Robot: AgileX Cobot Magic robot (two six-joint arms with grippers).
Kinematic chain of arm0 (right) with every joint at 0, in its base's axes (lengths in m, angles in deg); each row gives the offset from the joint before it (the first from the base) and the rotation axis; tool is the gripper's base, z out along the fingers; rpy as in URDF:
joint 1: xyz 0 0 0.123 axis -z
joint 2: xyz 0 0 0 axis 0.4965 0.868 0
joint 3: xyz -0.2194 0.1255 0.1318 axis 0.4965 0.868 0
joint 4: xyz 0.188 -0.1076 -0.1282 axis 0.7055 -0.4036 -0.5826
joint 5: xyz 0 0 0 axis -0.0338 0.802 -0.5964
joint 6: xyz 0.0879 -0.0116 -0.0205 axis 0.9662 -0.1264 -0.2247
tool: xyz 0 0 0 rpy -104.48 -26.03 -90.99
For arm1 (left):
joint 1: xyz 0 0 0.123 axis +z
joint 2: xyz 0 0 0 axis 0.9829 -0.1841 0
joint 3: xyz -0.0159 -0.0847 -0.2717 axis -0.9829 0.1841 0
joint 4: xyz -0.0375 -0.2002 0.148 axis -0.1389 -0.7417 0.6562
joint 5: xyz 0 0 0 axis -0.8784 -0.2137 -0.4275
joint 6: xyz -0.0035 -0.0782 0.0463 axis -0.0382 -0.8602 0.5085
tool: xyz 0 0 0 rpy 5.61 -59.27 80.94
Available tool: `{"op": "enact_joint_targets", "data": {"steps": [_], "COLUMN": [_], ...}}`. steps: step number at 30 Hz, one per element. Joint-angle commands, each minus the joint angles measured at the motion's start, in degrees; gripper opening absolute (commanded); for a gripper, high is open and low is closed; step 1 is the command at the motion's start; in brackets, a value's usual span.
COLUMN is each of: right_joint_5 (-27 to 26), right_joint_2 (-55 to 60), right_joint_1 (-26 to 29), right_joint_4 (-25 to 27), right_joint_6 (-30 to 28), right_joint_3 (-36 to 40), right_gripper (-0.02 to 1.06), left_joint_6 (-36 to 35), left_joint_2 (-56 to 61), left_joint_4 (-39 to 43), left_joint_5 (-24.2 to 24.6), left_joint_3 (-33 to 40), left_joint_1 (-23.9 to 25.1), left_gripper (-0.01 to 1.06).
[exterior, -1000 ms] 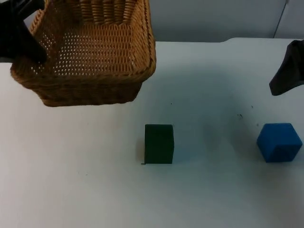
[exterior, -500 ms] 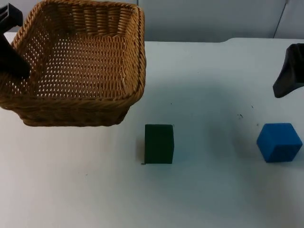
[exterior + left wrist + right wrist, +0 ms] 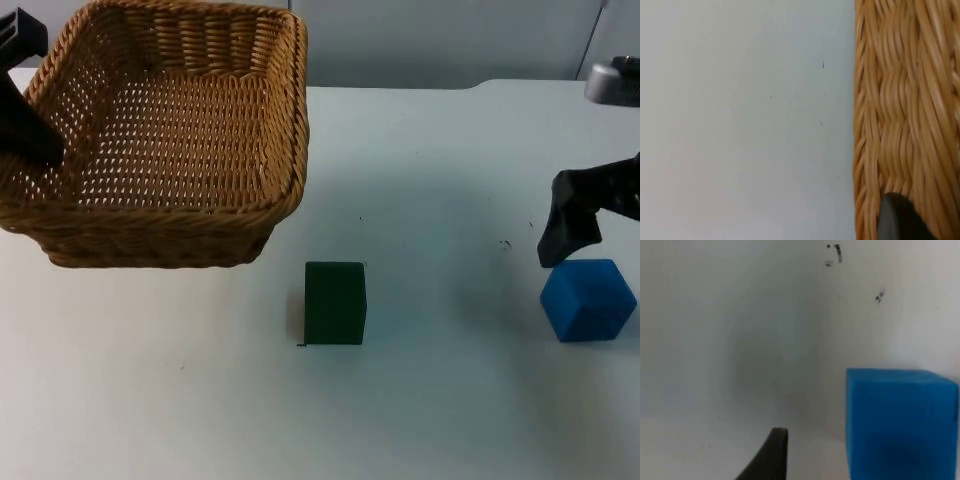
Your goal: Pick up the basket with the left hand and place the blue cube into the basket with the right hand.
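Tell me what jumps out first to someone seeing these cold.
The big wicker basket at the table's far left, with the left pincer at its left rim. Then the blue cube on the white table at the right, the right pincer just above it, and a dark green block mid-table.

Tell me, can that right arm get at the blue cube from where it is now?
Probably yes. The right gripper hangs just behind the blue cube, and nothing stands between them. The dark green block sits well off to the side.

A square woven wicker basket (image 3: 165,140) is held upright over the table's far left; a blue cube (image 3: 588,299) lies far right.
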Motion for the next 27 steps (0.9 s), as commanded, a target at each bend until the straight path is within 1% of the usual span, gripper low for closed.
{"op": "enact_joint_targets", "data": {"steps": [1,3,4,11,14,21,23,25,26,27], "right_joint_5": [-2.42,-4.07,-4.73,-6.41,-8.14,-8.64,-8.75,-8.78,-8.78,-8.78], "right_joint_2": [1.29,2.89,3.48,6.17,7.32,7.71,7.71,7.71,7.71,7.71], "right_joint_1": [-0.76,-1.30,-1.45,-1.71,-1.71,-1.71,-1.71,-1.71,-1.71,-1.71], "right_joint_4": [0.03,0.13,0.13,0.02,-0.13,-1.37,-1.37,-1.37,-1.37,-1.65], "right_joint_6": [0.49,0.63,1.64,3.44,3.61,5.15,5.15,5.39,5.39,6.57], "right_joint_3": [-0.19,-0.19,-0.19,-0.19,-0.19,-0.19,-0.19,-0.19,-0.19,-0.19], "right_gripper": [1.03,1.03,1.03,1.03,1.03,1.03,1.01,0.94,0.94,0.86], "left_joint_6": [0.13,0.13,0.13,0.13,0.13,0.13,0.13,0.13,0.13,0.13], "left_joint_2": [0.93,0.93,0.93,0.93,0.93,0.93,0.93,0.93,0.93,0.93], "left_joint_4": [-1.11,-1.11,-1.22,-1.00,-1.00,-1.00,-1.00,-1.00,-1.00,-1.00], "left_joint_5": [1.02,1.20,1.20,1.40,1.40,1.40,1.40,1.65,1.65,1.82], "left_joint_3": [0.03,0.03,0.03,0.03,0.03,0.03,0.03,0.03,0.03,0.03], "left_joint_1": [0.03,0.03,0.03,0.03,0.03,0.03,0.03,0.03,0.03,0.03], "left_gripper": [0.00,0.00,0.00,0.00,0.00,0.00,0.00,0.00,0.00,0.00]}}
